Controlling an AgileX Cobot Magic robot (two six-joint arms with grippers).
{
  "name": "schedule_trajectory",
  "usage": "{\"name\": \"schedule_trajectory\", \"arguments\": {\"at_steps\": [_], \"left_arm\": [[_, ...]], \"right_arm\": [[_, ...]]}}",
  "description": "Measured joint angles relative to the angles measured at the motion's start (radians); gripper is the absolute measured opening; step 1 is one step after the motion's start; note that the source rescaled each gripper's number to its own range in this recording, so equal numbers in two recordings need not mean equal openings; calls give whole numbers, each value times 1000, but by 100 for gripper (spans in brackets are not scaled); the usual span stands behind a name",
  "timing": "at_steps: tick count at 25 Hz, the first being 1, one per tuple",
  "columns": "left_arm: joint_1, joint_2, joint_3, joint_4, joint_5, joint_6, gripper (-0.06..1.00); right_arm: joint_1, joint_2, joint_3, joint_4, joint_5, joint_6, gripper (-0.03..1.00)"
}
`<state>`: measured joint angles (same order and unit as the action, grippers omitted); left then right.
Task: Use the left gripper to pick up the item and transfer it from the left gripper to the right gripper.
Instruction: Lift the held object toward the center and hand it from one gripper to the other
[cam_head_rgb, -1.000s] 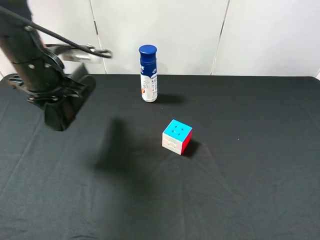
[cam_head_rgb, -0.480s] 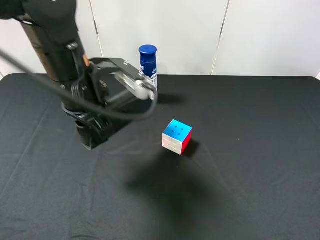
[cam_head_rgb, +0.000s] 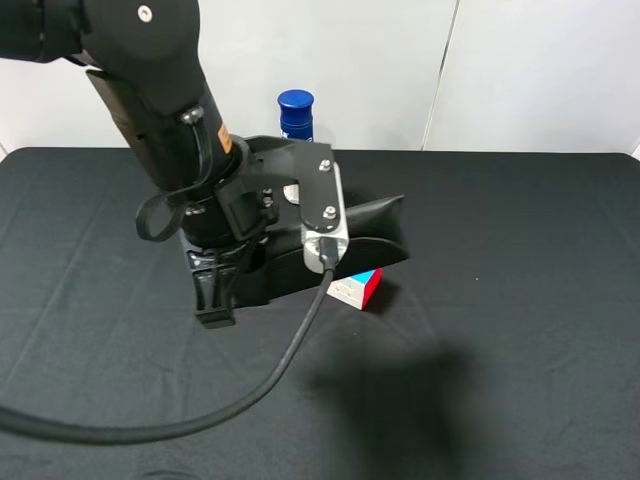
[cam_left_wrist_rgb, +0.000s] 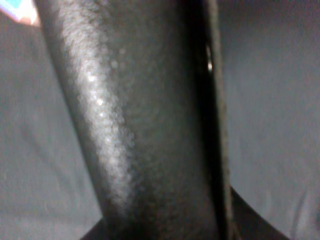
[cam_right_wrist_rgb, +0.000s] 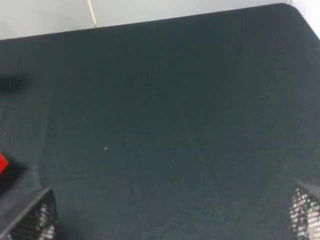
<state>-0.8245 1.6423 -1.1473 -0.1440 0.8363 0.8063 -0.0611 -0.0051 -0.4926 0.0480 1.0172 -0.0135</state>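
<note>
The item, a long black leather-like pouch (cam_head_rgb: 378, 226), is held in the air by my left gripper (cam_head_rgb: 216, 296), which is shut on one end of it. The pouch reaches right, above the puzzle cube. In the left wrist view the pouch (cam_left_wrist_rgb: 145, 125) fills most of the frame and hides the fingers. My right gripper (cam_right_wrist_rgb: 170, 215) is open and empty over bare black cloth, with only its ribbed fingertips (cam_right_wrist_rgb: 35, 220) showing. It is out of the exterior high view.
The colourful puzzle cube (cam_head_rgb: 362, 286) sits mid-table, partly under the pouch; a red corner shows in the right wrist view (cam_right_wrist_rgb: 2, 163). The blue-capped bottle (cam_head_rgb: 295, 108) stands at the back, mostly hidden by the left arm. Black cloth covers the table (cam_head_rgb: 520, 300).
My left arm has swung from the far left to the table's middle, carrying the pouch. It now covers most of the bottle and overhangs the cube.
</note>
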Motion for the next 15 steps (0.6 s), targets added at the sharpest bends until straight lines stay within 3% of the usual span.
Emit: {"name": "schedule_trajectory", "arguments": {"at_steps": [8, 15], "left_arm": [[-1, 0, 0, -110, -68, 123, 1], [-1, 0, 0, -126, -68, 129, 1]], "right_arm": [[3, 231, -25, 211, -36, -233, 100], [145, 448, -34, 468, -173, -490, 100]]}}
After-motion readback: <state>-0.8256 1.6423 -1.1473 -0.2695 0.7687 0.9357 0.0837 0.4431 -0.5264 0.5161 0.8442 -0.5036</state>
